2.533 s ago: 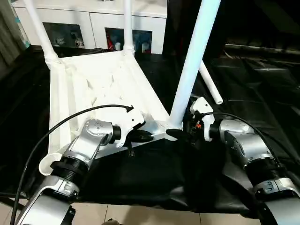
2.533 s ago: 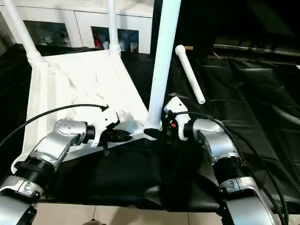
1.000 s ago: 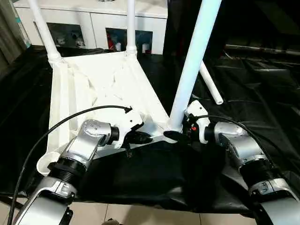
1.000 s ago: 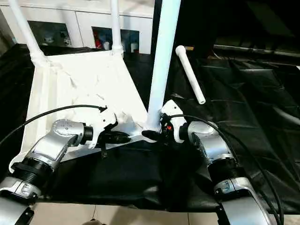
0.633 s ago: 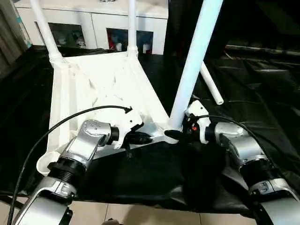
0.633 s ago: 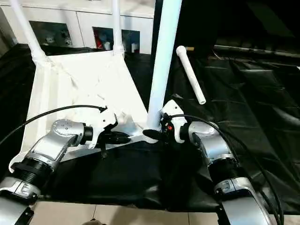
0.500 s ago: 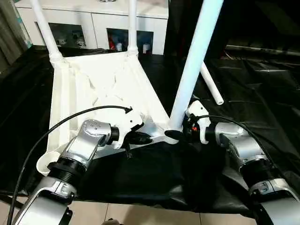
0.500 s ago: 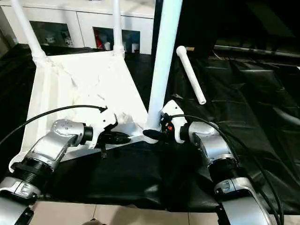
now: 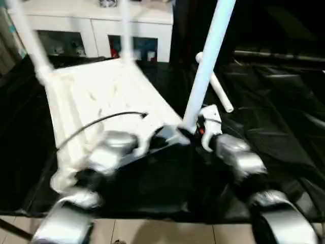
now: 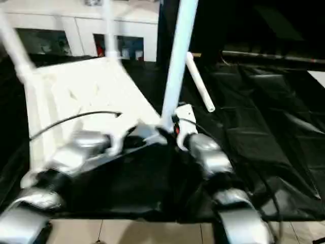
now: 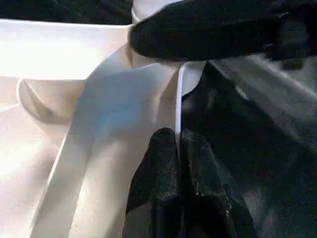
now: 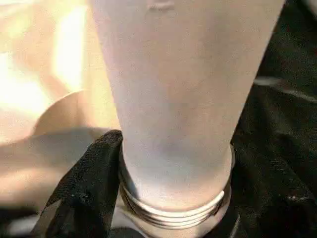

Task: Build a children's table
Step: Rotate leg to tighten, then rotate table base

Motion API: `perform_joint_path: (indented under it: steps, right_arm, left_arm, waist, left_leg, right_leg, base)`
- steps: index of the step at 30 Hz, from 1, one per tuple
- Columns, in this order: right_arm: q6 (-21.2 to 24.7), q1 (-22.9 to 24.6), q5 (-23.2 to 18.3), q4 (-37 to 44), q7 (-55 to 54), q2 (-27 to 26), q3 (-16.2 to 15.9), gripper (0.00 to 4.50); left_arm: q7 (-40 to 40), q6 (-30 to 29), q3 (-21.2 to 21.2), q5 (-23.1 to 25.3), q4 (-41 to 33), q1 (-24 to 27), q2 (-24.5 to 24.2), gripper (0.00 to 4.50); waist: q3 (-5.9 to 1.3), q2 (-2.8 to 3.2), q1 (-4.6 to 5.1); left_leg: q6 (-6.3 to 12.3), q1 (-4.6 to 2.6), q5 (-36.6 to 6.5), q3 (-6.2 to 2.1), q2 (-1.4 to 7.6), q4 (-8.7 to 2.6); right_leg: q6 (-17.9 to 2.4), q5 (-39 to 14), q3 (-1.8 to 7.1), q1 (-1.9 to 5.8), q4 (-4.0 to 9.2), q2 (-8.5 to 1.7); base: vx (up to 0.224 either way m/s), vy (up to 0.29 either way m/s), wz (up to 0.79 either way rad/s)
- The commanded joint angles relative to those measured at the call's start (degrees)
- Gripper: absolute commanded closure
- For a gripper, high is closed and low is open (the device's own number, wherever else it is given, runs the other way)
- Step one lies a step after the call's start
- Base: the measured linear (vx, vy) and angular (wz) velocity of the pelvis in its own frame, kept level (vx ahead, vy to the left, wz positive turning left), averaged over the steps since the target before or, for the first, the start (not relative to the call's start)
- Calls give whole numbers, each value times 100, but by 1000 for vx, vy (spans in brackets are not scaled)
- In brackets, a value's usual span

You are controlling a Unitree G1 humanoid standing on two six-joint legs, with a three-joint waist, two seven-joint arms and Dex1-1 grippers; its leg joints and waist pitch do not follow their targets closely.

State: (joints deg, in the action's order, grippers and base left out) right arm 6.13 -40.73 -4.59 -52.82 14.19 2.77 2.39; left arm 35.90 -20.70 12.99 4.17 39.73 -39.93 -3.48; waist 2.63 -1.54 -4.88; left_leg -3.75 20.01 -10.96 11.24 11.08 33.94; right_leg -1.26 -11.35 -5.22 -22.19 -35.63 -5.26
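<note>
The children's table top [image 9: 96, 99] lies upside down on a black sheet [image 9: 264, 107], filling the left and centre of the head views, its ribbed underside facing up. Two legs stand in its far corner sockets at the upper left, and a third, the near leg [image 9: 205, 66], rises from the socket at the near right corner, in the middle of the frame. A loose leg [image 10: 199, 89] lies flat on the sheet just right of it, towards the upper centre.

The left gripper [image 11: 177, 141] is at the table's near edge, left of that corner; in the left wrist view its two black fingers are pressed together onto a thin white rim of the top, pinching it.

The right gripper [image 12: 168, 173] is at the base of the near leg. In the right wrist view the leg's threaded foot sits between its jaws, one black finger [image 12: 89, 183] lying against the leg's side and the other on the opposite side, so the jaws clasp the leg just above the socket
</note>
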Motion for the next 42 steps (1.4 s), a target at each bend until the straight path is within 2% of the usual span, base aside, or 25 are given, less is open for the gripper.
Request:
perform_joint_path:
  steps: [1,2,4,7,8,9,12,15,19,22,24,26,28,30,31,33,34,35,36,37,38,40,41,42]
  right_arm:
    - [76,-16,73,-333,-178,-330,-164,173]
    - [29,-67,136,-422,-250,-370,-172,173]
    - [-40,-113,176,-527,-299,-399,-167,173]
    - [-169,-182,207,-689,-353,-393,-135,173]
    - [-200,-203,155,-727,-336,-389,-76,173]
    - [-266,-232,124,-778,-357,-379,-24,118]
    - [-407,-289,32,-854,-304,-365,86,101]
    - [-664,-317,47,-694,-245,-240,93,70]
    - [-781,-114,-21,0,-47,8,121,62]
    - [-607,209,49,725,100,259,38,62]
    - [-407,591,89,1468,224,509,-19,58]
    - [-289,834,56,1934,265,645,18,58]
    - [-178,959,-9,2205,275,710,82,58]
    - [-1,1125,-78,2585,308,813,162,58]
    - [177,1217,-103,2792,271,878,244,58]
    - [262,1252,-109,2866,264,895,264,58]
    - [383,1296,-38,2869,292,960,218,58]
    - [704,1413,114,2883,380,1083,36,58]
    - [984,1563,278,2932,432,1193,-158,58]
    - [991,1570,283,2938,431,1196,-165,58]
    - [1099,1656,322,2957,448,1203,-245,58]
    - [1174,1757,355,2895,480,1155,-355,58]
    - [1162,1769,370,2820,454,1117,-374,58]
    - [1180,1785,378,2819,426,1096,-380,58]
  left_arm:
    - [-250,-2,85,-74,56,-193,394,450]
    - [-283,22,104,-67,86,-237,522,450]
    - [-322,55,151,-33,123,-272,621,450]
    - [-405,222,192,79,255,-296,589,450]
    - [-411,265,185,96,277,-290,552,450]
    - [-416,305,177,113,302,-289,517,450]
    - [-417,375,155,140,358,-298,457,450]
    - [-397,608,127,154,450,-358,396,450]
    - [-327,939,107,153,518,-395,380,450]
    - [-563,1279,-65,100,693,-478,417,450]
    - [-684,1649,-366,-101,832,-562,481,405]
    - [-711,1756,-509,-217,797,-597,490,390]
    - [-767,1852,-590,-277,734,-620,486,373]
    - [-759,1840,-727,-414,561,-635,465,357]
    - [-751,1804,-785,-456,275,-599,354,351]
    - [-745,1765,-808,-478,178,-582,316,329]
    - [-747,1634,-812,-438,-64,-522,177,329]
    - [-745,1344,-879,-354,-493,-383,-116,316]
    - [-758,1107,-970,-256,-937,-219,-448,316]
    - [-759,1103,-975,-253,-952,-212,-460,316]
    - [-787,967,-1079,-205,-1254,-84,-672,314]
    - [-676,456,-1316,-244,-2008,218,-1098,286]
    - [-577,177,-1432,-295,-2375,366,-1280,279]
    - [-519,4,-1486,-351,-2599,457,-1387,278]
  waist:
    - [-323,-16,4]
    - [-335,-6,-6]
    - [-348,-8,-16]
    - [-367,15,-19]
    - [-360,17,-20]
    - [-353,18,-21]
    - [-327,31,-12]
    - [-329,25,-14]
    - [-343,0,-42]
    - [-371,-13,-60]
    - [-397,-4,-87]
    - [-423,12,-117]
    - [-398,-3,-115]
    - [-381,9,-104]
    - [-382,40,-108]
    - [-369,20,-82]
    - [-365,20,-73]
    - [-361,76,-54]
    - [-352,67,-31]
    - [-350,70,-21]
    - [-355,58,-2]
    - [-369,62,5]
    - [-366,67,21]
    - [-359,105,29]
  left_leg:
    - [-63,-34,-1256,-137,237,-437]
    - [-5,-9,-1114,-134,230,-428]
    - [90,-8,-952,-126,225,-417]
    - [265,5,-676,-114,223,-402]
    - [311,6,-696,-110,223,-403]
    - [317,-2,-759,-107,228,-408]
    - [219,-16,-1077,-116,239,-437]
    - [151,-30,-1170,-124,243,-450]
    - [280,-2,-895,-116,242,-429]
    - [504,36,-458,-109,219,-378]
    - [678,51,-260,-109,206,-345]
    - [761,53,-162,-107,216,-323]
    - [811,70,-211,-111,225,-331]
    - [766,57,-401,-107,237,-346]
    - [733,58,-426,-117,241,-347]
    - [636,57,-545,-108,230,-357]
    - [607,56,-588,-105,229,-359]
    - [532,53,-612,-121,247,-372]
    - [492,76,-619,-127,238,-374]
    - [480,79,-622,-131,240,-381]
    - [427,62,-645,-117,224,-372]
    - [364,73,-555,-123,242,-371]
    - [359,62,-507,-113,250,-371]
    - [351,46,-501,-106,255,-374]
  right_leg:
    - [-982,-1517,336,211,528,-410]
    - [-1003,-1275,334,224,501,-406]
    - [-1078,-895,331,231,461,-390]
    - [-1243,-323,324,265,411,-388]
    - [-1271,-325,325,265,420,-392]
    - [-1281,-419,324,262,433,-395]
    - [-1215,-916,321,249,494,-407]
    - [-1128,-1069,326,237,508,-404]
    - [-1150,-632,332,268,458,-398]
    - [-1219,-32,332,291,392,-382]
    - [-1226,313,330,298,359,-379]
    - [-1324,608,326,290,329,-382]
    - [-1368,606,308,291,338,-374]
    - [-1376,326,308,283,370,-383]
    - [-1371,262,305,287,365,-388]
    - [-1341,18,304,283,395,-373]
    - [-1326,-59,306,276,406,-377]
    - [-1330,-103,301,285,385,-365]
    - [-1297,-141,298,304,390,-360]
    - [-1270,-166,298,304,400,-360]
    - [-1232,-221,302,281,413,-344]
    - [-1292,-100,302,291,364,-363]
    - [-1341,-44,302,263,354,-349]
    - [-1395,-73,303,241,352,-344]
  base:
    - [0,0,0]
    - [0,0,0]
    - [0,0,0]
    - [0,0,0]
    - [0,0,0]
    - [0,0,0]
    - [0,0,0]
    - [0,0,0]
    - [0,0,0]
    - [0,0,0]
    - [0,0,0]
    - [0,0,0]
    - [0,0,0]
    - [0,0,0]
    - [0,0,0]
    - [0,0,0]
    - [0,0,0]
    - [0,0,0]
    - [0,0,0]
    - [0,0,0]
    - [0,0,0]
    - [0,0,0]
    - [0,0,0]
    - [0,0,0]
